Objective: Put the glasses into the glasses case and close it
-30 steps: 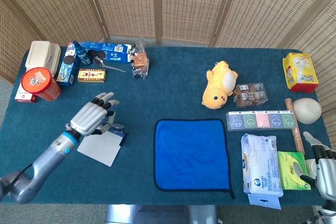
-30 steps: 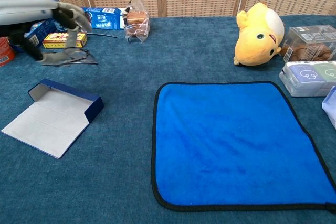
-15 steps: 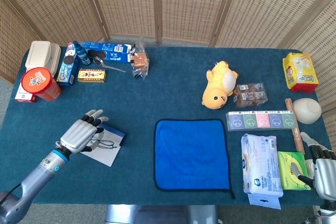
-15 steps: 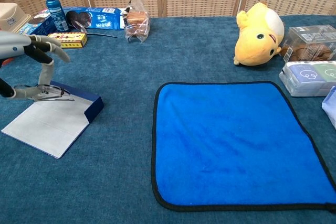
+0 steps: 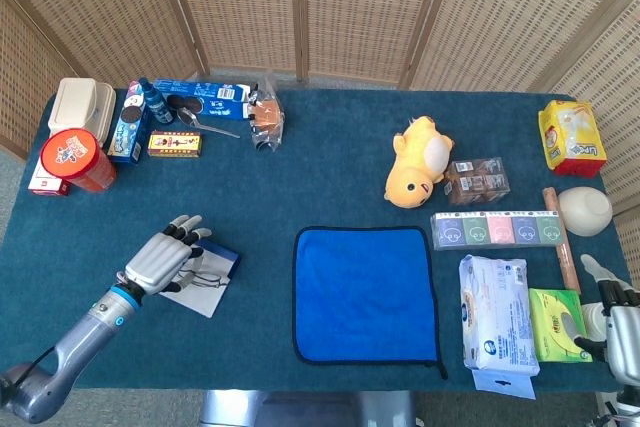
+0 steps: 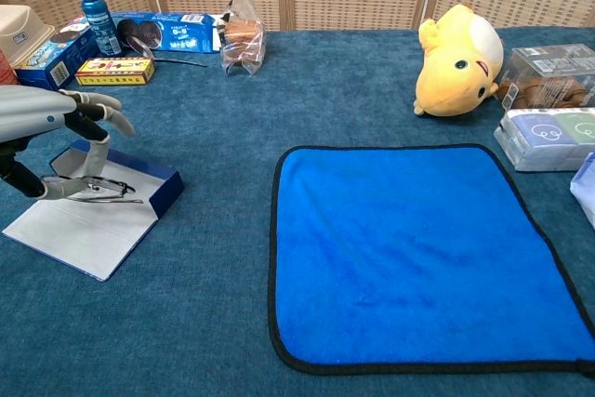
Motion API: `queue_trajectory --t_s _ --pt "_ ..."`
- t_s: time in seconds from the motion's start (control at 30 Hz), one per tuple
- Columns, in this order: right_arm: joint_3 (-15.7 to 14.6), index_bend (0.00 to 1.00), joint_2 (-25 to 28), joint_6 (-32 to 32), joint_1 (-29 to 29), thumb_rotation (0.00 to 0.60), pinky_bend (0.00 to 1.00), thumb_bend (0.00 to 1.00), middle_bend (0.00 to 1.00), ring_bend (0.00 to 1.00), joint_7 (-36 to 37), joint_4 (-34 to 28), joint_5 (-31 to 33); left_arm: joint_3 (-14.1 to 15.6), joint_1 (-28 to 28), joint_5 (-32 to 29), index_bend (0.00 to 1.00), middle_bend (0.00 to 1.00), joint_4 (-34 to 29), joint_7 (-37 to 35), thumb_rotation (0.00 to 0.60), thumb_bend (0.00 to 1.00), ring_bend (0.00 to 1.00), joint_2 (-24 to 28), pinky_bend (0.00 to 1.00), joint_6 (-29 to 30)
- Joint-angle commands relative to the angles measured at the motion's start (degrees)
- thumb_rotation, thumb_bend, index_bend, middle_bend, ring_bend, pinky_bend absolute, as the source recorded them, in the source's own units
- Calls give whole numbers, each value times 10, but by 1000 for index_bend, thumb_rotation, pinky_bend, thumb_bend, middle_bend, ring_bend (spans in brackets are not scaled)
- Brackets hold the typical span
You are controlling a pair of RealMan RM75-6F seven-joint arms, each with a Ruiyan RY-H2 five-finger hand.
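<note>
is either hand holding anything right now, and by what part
The left hand pinches the glasses at their left end, over the open glasses case; which part of the frame cannot be told. The right hand holds nothing.

Table [image 5: 330, 162] covered in matt, slightly fuzzy teal cloth; a soft blue cloth mat [image 6: 409, 253] with dark stitched edging; a glasses case [image 6: 88, 216] of smooth card, pale grey inside; thin wire glasses [image 6: 112, 189]; left hand [image 5: 165, 259] in smooth silver-grey metal or plastic; woven cane screens [image 5: 350, 7]
</note>
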Motion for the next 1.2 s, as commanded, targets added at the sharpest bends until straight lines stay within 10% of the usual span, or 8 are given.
queue_trajectory --t_s 0.03,0.5,1.2 --pt "-1 139 0 1 -1 600 379 273 263 315 0 0 0 -4 -1 2 694 178 13 -2 600 395 0 -10 45 -2" --pt "-3 139 2 7 -7 600 379 273 262 315 6 1 2 -21 -4 3 658 166 74 1 600 392 0 -52 40 -5" --pt "-3 142 7 10 -8 600 379 273 263 315 13 -2 1 -14 6 25 185 76 86 -4 600 376 0 -49 26 0"
